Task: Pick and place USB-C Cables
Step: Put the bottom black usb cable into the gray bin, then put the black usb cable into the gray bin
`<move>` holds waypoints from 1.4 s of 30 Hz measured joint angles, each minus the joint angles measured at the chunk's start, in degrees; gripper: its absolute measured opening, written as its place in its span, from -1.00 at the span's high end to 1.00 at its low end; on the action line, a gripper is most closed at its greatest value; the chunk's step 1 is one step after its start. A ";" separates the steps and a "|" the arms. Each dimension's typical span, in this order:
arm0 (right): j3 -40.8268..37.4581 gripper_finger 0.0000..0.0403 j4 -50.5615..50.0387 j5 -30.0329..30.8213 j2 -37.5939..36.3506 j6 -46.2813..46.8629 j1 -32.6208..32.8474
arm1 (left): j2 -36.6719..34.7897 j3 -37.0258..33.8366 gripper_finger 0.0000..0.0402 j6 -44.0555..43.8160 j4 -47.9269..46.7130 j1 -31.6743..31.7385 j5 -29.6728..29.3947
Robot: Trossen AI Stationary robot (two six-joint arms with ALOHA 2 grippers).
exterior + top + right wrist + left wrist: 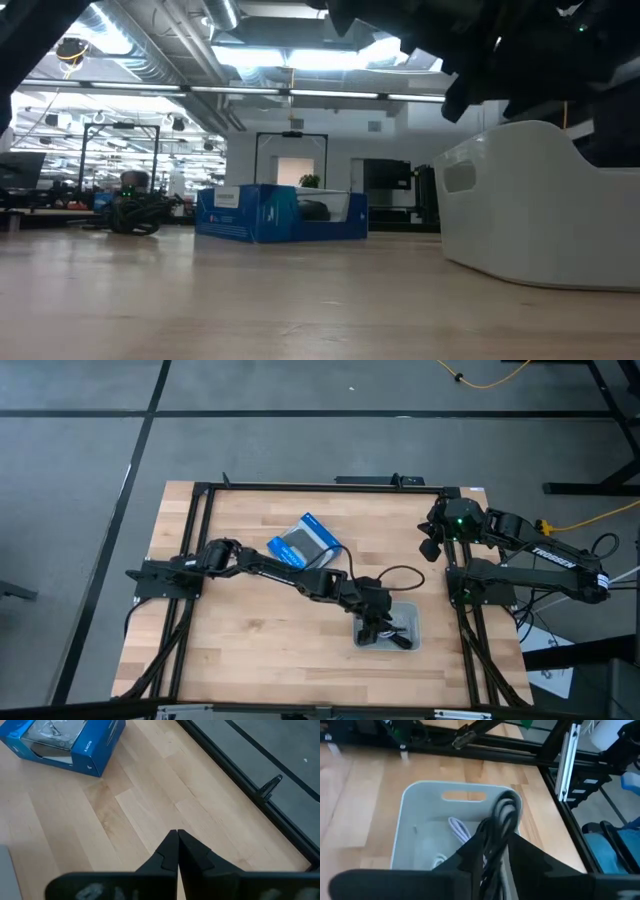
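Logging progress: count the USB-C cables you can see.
2: a black cable held by the left gripper over the grey bin, and a white cable inside it. Others may be hidden.

Wooden desk [250, 640], black-framed, is carrying two items: blue box [304, 541] lying just off centre toward 12 o'clock; grey bin [408, 628] sitting toward 4 o'clock, well apart.

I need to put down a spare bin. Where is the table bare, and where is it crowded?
Free: the near-left boards, bordered by the left arm and frame; also the strip between the blue box and the parked right gripper. Crowded: the white bin, where the left gripper holds a black cable over a whitish cable.
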 joint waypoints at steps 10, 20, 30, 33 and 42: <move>0.00 0.96 -0.02 0.00 0.00 0.01 0.00 | 0.00 -0.01 0.52 -0.08 -0.62 0.34 -2.53; 0.00 0.96 -0.18 0.00 0.00 0.00 0.02 | -3.55 0.00 0.52 1.50 -7.66 1.75 -3.12; 0.00 0.96 -0.31 0.00 0.00 0.02 0.00 | -7.63 0.01 0.54 1.68 -28.93 4.00 -2.67; 0.00 0.96 -0.30 -0.01 0.00 0.02 0.00 | -7.99 -0.02 0.54 1.68 -34.90 4.65 -0.34; 0.00 0.96 -0.31 -0.02 0.00 0.02 0.00 | -8.50 0.07 0.54 1.71 -48.05 5.38 3.66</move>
